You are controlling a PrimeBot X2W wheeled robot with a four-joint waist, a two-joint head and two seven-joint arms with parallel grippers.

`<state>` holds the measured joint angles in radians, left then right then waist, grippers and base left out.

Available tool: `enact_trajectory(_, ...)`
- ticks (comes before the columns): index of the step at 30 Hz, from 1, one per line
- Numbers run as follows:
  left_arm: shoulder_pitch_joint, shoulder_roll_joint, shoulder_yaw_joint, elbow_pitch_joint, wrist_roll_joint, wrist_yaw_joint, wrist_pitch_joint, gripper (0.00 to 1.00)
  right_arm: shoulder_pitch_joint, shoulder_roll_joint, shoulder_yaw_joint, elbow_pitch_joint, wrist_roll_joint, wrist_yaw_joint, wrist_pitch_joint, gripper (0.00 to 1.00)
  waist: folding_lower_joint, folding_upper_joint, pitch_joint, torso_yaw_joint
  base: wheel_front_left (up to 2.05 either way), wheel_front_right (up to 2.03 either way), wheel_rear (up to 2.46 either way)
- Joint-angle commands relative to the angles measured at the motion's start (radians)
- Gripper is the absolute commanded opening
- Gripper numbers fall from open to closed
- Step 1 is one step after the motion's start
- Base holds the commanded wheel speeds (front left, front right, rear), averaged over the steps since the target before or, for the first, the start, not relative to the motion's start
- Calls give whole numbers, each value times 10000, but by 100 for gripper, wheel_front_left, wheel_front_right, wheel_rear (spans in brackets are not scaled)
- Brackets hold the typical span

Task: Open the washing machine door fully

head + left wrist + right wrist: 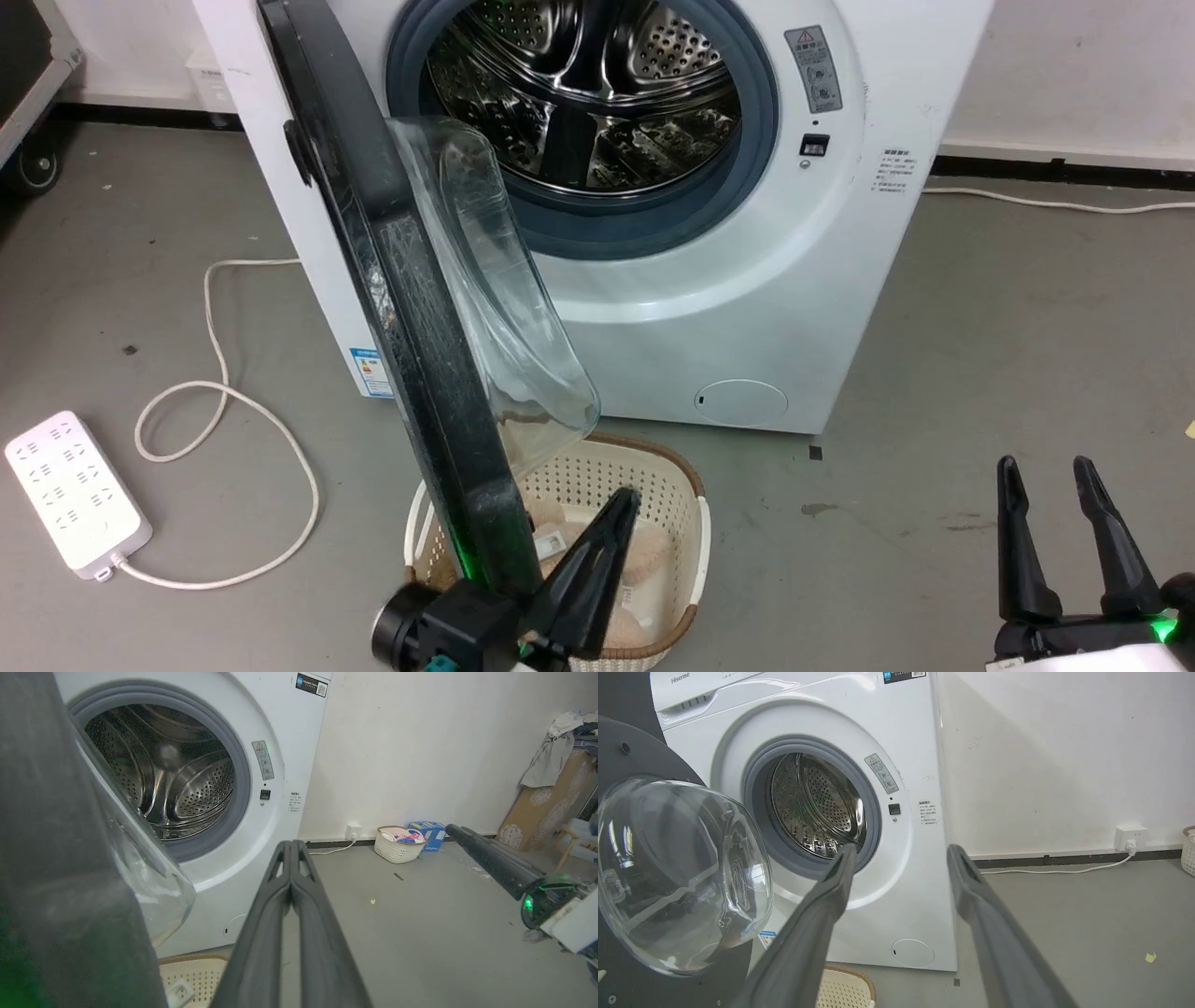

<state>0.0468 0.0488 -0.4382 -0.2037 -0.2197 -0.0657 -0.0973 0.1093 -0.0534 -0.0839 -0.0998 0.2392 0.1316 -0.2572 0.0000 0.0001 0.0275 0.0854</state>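
The white washing machine (747,280) stands ahead with its steel drum (597,84) exposed. The washing machine door (420,308), black-rimmed with a bulging glass bowl (504,308), is swung out towards me and seen nearly edge-on. My left gripper (624,499) is shut with nothing in it, low beside the door's inner side at its bottom edge; whether it touches the door I cannot tell. In the left wrist view the door (51,868) fills the left beside the shut left gripper (290,845). My right gripper (1050,467) is open at the lower right, far from the door (677,872).
A cream woven basket (686,485) with beige cloth sits on the floor under the door's lower edge. A white power strip (75,490) and its looping cable (219,373) lie at the left. Bare grey floor spreads to the right of the machine. Another basket (397,844) stands by the wall.
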Motion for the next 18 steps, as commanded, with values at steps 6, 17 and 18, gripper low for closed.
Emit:
enact_trajectory(6, 60, 122, 417, 1116, -185, 335, -20, 0, -188, 32, -22, 87, 94, -9, -45, 100, 0, -1, 82, 54, 0, 0, 0)
enact_trajectory(17, -46, 363, 575, 1987, -106, 508, -287, 0, -69, 32, -136, 197, 195, -9, -45, 100, 0, -1, -33, 1128, 0, 0, 0)
enact_trajectory(18, -43, 382, 622, 2025, -131, 532, -312, 0, -53, 32, -128, 193, 196, -9, -45, 100, 0, -1, -44, 1285, 0, 0, 0)
